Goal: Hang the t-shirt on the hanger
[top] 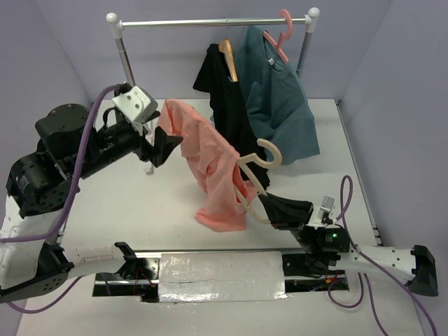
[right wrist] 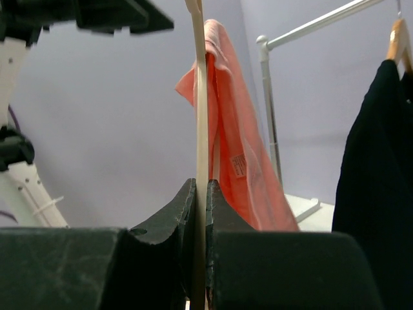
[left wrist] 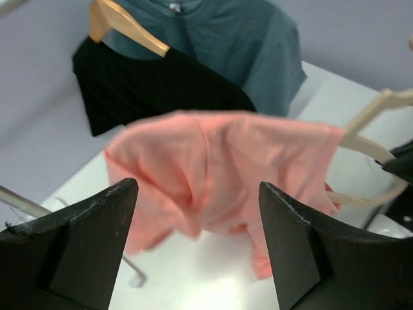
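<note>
The salmon t-shirt (top: 210, 168) hangs draped over one arm of the pale beige hanger (top: 269, 150), its lower end resting on the table. My right gripper (top: 269, 206) is shut on the hanger's free shoulder end; in the right wrist view the hanger stands pinched between the fingers (right wrist: 181, 213), with the shirt (right wrist: 232, 129) behind it. My left gripper (top: 168, 143) is open and empty just left of the shirt's top. In the left wrist view the shirt (left wrist: 219, 168) hangs beyond the spread fingers (left wrist: 97, 219), and the hanger (left wrist: 368, 145) shows at the right.
A metal rack (top: 210, 22) stands at the back. It carries a black shirt (top: 227, 105) on a brown wooden hanger (top: 228, 56) and a teal shirt (top: 280, 105) on a pink hanger (top: 281, 35). The rack's left post (top: 126, 63) is behind my left gripper. A silver panel (top: 220, 276) lies at the near edge.
</note>
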You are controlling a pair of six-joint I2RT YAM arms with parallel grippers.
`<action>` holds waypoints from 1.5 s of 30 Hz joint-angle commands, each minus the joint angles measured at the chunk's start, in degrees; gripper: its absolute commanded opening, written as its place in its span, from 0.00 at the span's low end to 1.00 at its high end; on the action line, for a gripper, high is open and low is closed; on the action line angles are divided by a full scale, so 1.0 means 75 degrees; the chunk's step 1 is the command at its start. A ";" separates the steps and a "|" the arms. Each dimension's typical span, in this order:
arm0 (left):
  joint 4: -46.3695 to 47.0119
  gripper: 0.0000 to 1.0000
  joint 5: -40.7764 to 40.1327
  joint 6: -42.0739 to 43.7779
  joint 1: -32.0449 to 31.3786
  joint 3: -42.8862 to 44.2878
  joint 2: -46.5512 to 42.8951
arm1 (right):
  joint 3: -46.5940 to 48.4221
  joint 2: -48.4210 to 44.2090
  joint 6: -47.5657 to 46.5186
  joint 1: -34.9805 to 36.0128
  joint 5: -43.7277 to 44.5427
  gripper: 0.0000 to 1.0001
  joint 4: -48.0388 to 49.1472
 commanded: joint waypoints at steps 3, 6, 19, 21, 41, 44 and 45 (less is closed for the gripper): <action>-0.0293 0.89 -0.0015 0.1209 -0.0022 0.0958 0.0691 | -0.1138 0.0099 -0.0130 -0.0044 -0.0531 0.00 0.0120; -0.0292 0.91 0.0642 0.1491 -0.0115 0.0982 0.0867 | -0.1033 0.0263 -0.0095 -0.0044 -0.0882 0.00 0.0015; -0.1241 0.84 0.1746 0.2816 -0.0865 -0.0388 0.0926 | -0.0845 0.0346 0.0046 -0.0044 -0.1140 0.00 -0.0360; -0.1265 0.84 0.1792 0.2793 -0.0865 -0.0786 0.0797 | -0.0822 0.0217 0.0069 -0.0044 -0.1233 0.00 -0.0442; 0.0535 0.00 0.3340 0.2723 -0.0971 -0.4336 -0.0115 | -0.0165 0.0112 -0.0188 -0.0103 -0.1094 0.00 -0.1086; 0.1403 0.00 0.3257 0.2477 -0.0971 -0.5342 -0.0702 | 0.0326 -0.0064 -0.0235 -0.0149 -0.0965 0.00 -0.1448; 0.1639 0.00 0.3176 0.2407 -0.0971 -0.5520 -0.0843 | 0.0385 -0.0099 -0.0247 -0.0150 -0.0883 0.00 -0.1532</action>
